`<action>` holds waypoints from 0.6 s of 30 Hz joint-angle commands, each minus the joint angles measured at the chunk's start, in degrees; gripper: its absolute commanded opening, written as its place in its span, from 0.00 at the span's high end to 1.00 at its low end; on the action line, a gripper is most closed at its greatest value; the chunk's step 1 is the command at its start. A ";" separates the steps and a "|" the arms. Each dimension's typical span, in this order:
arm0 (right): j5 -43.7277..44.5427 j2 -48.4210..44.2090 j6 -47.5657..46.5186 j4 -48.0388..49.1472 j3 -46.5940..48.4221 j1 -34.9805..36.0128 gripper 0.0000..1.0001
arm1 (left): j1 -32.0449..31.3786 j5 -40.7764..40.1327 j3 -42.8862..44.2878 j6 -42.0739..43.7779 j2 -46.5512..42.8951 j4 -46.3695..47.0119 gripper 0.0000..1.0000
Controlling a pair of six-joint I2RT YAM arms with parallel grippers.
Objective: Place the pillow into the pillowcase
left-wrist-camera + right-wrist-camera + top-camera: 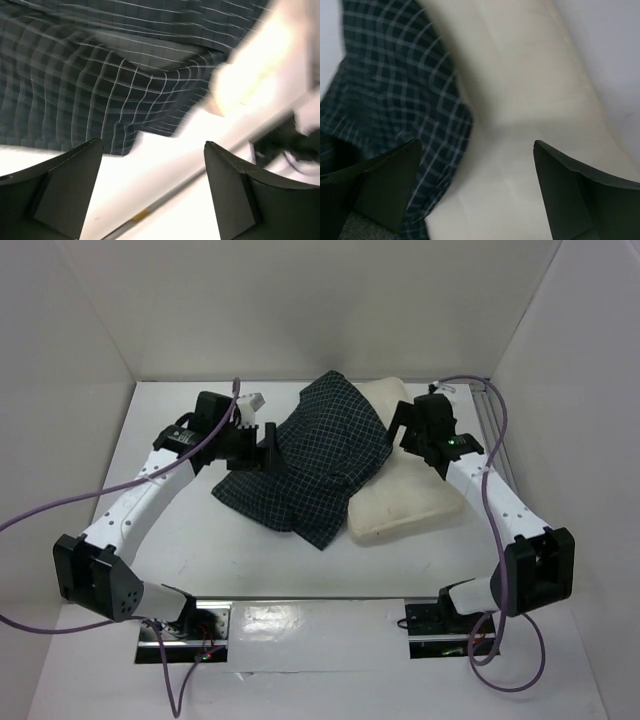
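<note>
The pillowcase (310, 465), dark with a fine white check, lies crumpled in the middle of the table, draped over the left part of the cream pillow (410, 502). My left gripper (267, 448) is at the pillowcase's left edge. In the left wrist view this gripper (152, 150) is open over bare table, with the pillowcase (100, 75) just beyond its tips and nothing between them. My right gripper (402, 430) hovers over the pillow's far end. The right wrist view shows it (477, 145) open above the pillow (530, 100), beside the pillowcase edge (395, 90).
White walls close in the table on the left, back and right. A metal rail (495, 425) runs along the right wall behind the right arm. Purple cables (60, 510) loop from both arms. Base plates (185, 635) sit at the near edge.
</note>
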 commanded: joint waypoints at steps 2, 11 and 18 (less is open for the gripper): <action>-15.12 -4.60 -1.34 5.07 -3.34 4.03 0.00 | 3.02 -14.76 4.43 -1.72 0.17 -4.24 0.03; -16.13 -4.43 2.69 4.20 -9.50 17.48 0.00 | 16.29 -20.05 -3.64 -12.62 8.85 -1.96 0.01; -15.16 -1.89 3.75 6.04 -10.03 20.13 0.00 | 20.25 -19.09 -7.78 -15.62 18.78 4.63 0.01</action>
